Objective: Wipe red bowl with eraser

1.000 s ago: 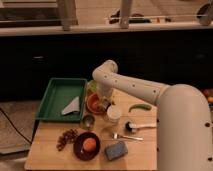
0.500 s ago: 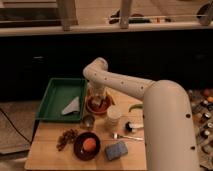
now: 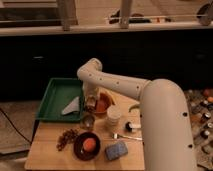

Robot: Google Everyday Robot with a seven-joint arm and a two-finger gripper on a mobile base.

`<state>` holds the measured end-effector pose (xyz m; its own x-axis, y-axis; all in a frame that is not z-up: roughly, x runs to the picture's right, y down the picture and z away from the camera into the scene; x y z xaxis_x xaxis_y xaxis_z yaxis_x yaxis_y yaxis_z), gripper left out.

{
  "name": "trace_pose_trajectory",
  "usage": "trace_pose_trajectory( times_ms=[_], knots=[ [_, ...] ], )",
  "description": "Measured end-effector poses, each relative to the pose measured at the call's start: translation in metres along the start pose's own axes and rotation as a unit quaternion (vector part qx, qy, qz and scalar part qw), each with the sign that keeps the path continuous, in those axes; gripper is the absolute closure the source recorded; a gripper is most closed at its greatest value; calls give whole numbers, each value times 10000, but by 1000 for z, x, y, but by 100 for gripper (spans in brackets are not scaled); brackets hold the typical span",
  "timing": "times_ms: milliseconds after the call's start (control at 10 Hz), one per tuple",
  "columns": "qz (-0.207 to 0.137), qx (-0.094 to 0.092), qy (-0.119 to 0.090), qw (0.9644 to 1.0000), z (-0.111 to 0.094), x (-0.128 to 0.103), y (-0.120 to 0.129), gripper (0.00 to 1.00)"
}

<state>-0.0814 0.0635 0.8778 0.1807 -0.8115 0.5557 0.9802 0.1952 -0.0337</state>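
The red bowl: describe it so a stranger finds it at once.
Start at the green tray on the table. Just right of it, beside the gripper, sits the red bowl. It is bright orange-red, unlike the darker maroon bowl in front.

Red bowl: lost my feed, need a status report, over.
End effector at left rim of red bowl. Bowl upright, beside green tray. White cup crowds its front right.
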Motion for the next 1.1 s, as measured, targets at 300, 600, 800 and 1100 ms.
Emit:
trace_pose_trajectory(
  times_ms=[300,600,800,1100],
  knots=[
    [-58,-2,-177,9998,-1,-24,11,100],
    [202,-58,-225,9995,-6,-31,41,100],
    [447,-132,-216,9987,-9,-29,57,100],
    [751,-299,-128,9966,-12,-13,83,100]
  ],
)
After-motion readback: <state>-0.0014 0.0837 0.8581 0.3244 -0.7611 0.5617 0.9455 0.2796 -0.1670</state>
